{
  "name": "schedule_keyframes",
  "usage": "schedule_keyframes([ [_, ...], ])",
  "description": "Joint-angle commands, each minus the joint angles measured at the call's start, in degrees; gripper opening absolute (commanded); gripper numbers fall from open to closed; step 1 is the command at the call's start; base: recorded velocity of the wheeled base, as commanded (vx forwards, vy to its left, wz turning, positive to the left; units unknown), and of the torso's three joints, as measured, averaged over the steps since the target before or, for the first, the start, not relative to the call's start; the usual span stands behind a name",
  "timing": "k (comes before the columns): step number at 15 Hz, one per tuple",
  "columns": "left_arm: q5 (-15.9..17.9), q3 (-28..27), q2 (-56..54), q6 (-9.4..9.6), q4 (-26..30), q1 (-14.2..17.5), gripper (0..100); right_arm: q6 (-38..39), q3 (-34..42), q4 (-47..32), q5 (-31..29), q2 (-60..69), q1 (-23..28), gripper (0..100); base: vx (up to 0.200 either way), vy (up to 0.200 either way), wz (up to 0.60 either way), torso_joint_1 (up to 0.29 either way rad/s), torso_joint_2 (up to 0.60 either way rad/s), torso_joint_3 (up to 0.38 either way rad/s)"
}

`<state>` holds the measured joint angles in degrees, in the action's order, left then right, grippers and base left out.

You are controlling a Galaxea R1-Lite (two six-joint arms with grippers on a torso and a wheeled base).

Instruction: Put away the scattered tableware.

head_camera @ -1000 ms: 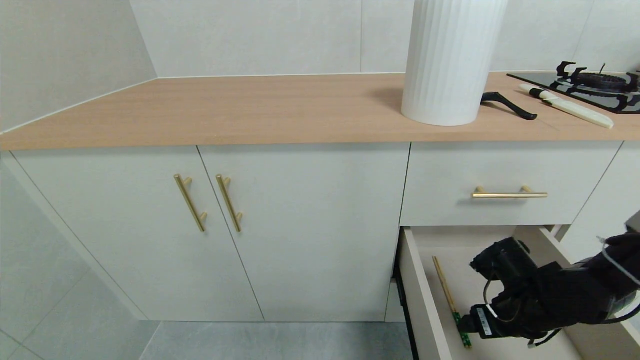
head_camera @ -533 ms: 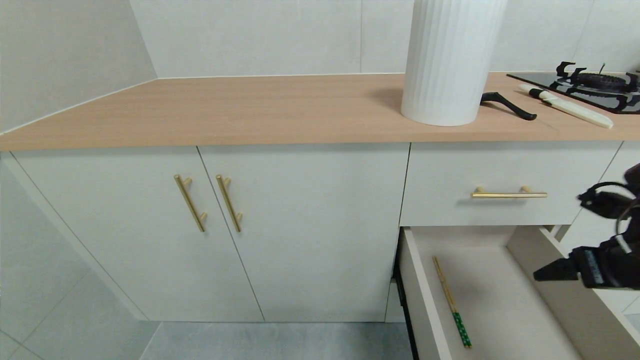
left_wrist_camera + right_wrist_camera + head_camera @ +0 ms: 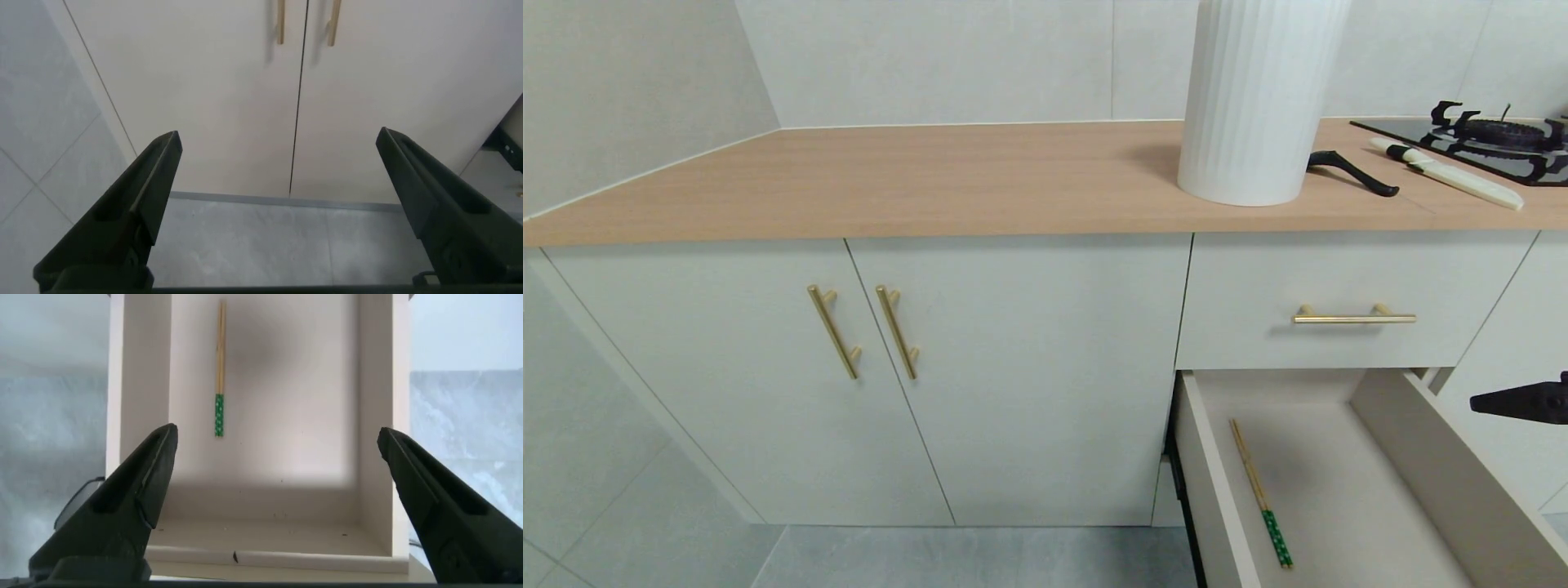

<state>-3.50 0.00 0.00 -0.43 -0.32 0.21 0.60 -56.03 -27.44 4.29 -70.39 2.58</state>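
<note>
One pair of chopsticks [image 3: 1260, 492] lies in the open drawer [image 3: 1409, 457], close along its 9 o'clock wall, with the green ends toward 6 o'clock and nothing else touching it. A second ago the right hand [image 3: 275, 434] sat low inside the drawer, right over those green ends. Half a second ago it had risen past the 3 o'clock wall. Now one dark fingertip of it pokes in at the head view's 3 o'clock edge, above and outside the drawer. Its fingers are spread wide and carry nothing, and its wrist camera looks down at a slant on the chopsticks. The pair has not shifted across the three head pictures, so I judge it delivered and let go.

The left hand [image 3: 278, 143] is also spread and empty, low in front of the two cupboard doors [image 3: 866, 376].

That seems to settle one item. More waits on the bench [image 3: 931, 175] at about 1 to 2 o'clock: a pale knife [image 3: 1450, 173] just beside the stove [image 3: 1494, 135], and a black-handled tool [image 3: 1352, 170] partly hidden behind the tall white jar [image 3: 1254, 98]. With the drawer open, the next reach probably goes up there. The jar stands close enough to the tool to get knocked.
</note>
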Motion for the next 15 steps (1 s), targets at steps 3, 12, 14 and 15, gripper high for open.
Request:
schedule_keyframes([
  [3,0.0,0.0,0.1,-0.01,0.0,0.0,100,-0.1,0.0,0.3,0.0,0.6,0.1,100,0.000,0.000,0.00,0.000,0.00,0.000],
  [12,0.0,0.0,0.1,-0.01,0.0,0.0,100,-0.2,0.7,0.4,0.0,0.4,-0.6,100,0.000,0.000,0.00,0.105,-0.38,-0.286],
  [14,0.0,0.0,0.1,-0.01,0.0,0.1,100,-0.2,1.2,0.5,0.1,0.4,-0.7,100,0.000,0.000,0.00,0.158,-0.46,-0.295],
  [15,0.0,0.0,0.1,-0.01,0.0,0.1,100,-0.2,1.3,0.7,0.1,0.4,-0.7,100,0.000,0.000,0.00,0.178,-0.48,-0.290],
])
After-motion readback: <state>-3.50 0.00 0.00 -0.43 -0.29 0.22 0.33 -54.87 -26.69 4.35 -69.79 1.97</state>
